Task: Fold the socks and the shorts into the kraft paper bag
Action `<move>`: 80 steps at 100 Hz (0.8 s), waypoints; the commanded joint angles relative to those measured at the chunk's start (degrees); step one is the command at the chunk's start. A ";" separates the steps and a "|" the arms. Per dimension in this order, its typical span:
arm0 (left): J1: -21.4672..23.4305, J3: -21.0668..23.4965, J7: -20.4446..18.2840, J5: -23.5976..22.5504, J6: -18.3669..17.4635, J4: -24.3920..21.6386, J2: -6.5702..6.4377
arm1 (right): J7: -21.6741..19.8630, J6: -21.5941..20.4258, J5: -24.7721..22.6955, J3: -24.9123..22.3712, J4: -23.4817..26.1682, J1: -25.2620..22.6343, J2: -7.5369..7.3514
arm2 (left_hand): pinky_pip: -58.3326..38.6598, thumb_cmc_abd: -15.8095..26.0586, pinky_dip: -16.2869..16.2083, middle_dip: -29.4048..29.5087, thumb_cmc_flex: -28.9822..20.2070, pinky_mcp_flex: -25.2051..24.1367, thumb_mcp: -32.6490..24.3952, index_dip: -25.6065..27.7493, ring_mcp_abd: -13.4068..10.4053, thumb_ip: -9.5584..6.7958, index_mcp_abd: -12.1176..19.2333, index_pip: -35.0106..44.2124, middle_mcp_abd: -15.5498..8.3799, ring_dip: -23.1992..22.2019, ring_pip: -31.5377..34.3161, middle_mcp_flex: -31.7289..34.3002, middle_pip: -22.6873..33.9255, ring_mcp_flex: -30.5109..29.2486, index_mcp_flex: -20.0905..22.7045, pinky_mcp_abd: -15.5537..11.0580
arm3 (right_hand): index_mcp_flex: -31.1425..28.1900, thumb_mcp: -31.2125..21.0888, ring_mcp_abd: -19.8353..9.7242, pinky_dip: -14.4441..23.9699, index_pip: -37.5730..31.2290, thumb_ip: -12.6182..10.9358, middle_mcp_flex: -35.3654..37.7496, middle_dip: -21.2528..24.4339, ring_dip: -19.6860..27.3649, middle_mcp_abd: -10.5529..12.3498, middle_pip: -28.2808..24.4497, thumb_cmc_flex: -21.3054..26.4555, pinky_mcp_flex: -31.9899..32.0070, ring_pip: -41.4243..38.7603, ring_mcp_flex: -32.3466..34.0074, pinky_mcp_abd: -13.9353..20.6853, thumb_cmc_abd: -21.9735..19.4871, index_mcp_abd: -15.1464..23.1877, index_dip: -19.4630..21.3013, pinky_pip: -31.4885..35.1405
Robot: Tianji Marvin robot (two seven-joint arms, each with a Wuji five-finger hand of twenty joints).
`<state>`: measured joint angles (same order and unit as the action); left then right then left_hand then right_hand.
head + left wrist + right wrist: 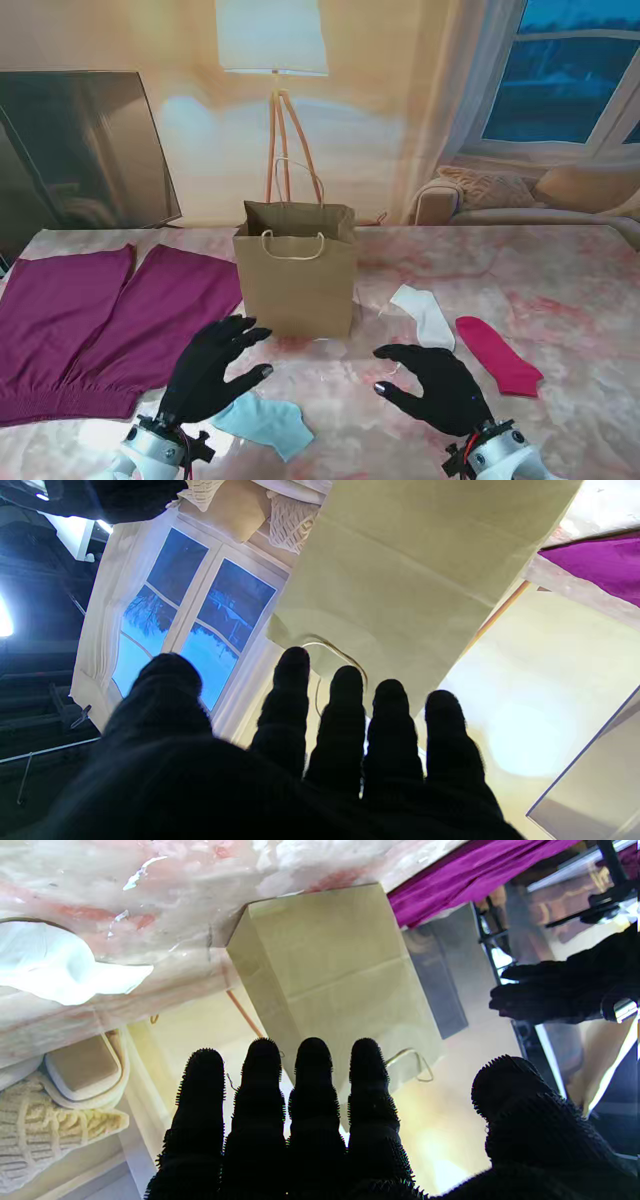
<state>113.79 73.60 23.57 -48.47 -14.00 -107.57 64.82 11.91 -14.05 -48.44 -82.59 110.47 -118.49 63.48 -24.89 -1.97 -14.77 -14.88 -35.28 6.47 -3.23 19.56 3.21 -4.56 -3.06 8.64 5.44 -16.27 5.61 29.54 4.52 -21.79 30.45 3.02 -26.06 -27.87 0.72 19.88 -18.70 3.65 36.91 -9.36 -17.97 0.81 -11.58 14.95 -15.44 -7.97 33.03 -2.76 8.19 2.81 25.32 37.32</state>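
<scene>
Socks lie on my pink marbled table, a lamp and window behind: light blue sock, white sock, pink sock. Purple shorts lie flat at left; kraft paper bag stands upright mid-table. Left hand and right hand hover spread, empty. Right wrist view shows a cushion.

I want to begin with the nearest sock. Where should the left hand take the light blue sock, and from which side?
Probably at the end nearer the right hand. The light blue sock lies flat on the table, partly hidden under the open left hand, and that end sticks out free. Come straight down from above and pinch the edge, since flat fabric offers no side to wrap around.
</scene>
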 commanded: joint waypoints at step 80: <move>-0.61 10.04 -3.67 -4.36 7.24 -14.49 0.12 | -0.98 0.89 0.47 2.85 -1.34 2.39 -0.23 | -22.47 -25.60 -5.96 -7.83 -7.24 19.28 -36.00 8.11 2.00 7.51 2.22 14.95 -1.74 -12.08 12.38 14.29 7.81 -15.98 5.88 -2.78 | 0.80 2.04 -0.49 -1.11 -0.41 -2.09 -1.74 0.31 0.09 -0.13 0.32 1.33 0.62 0.05 -1.51 0.94 -2.09 0.86 -0.80 -0.13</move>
<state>115.54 83.10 18.62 -52.20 -7.33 -120.70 64.79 10.70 -13.11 -47.40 -80.29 109.28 -115.97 63.30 -44.56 -22.97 -19.43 -20.49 -41.00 22.44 -31.71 24.43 4.71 -0.48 -2.72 18.94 5.42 -25.19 14.82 41.32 9.78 -35.47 34.86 1.90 -26.06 -27.16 0.72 19.87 -18.70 3.65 36.91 -9.36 -17.97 0.81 -11.58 14.95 -15.43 -7.97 33.04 -2.76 8.19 2.81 25.29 37.32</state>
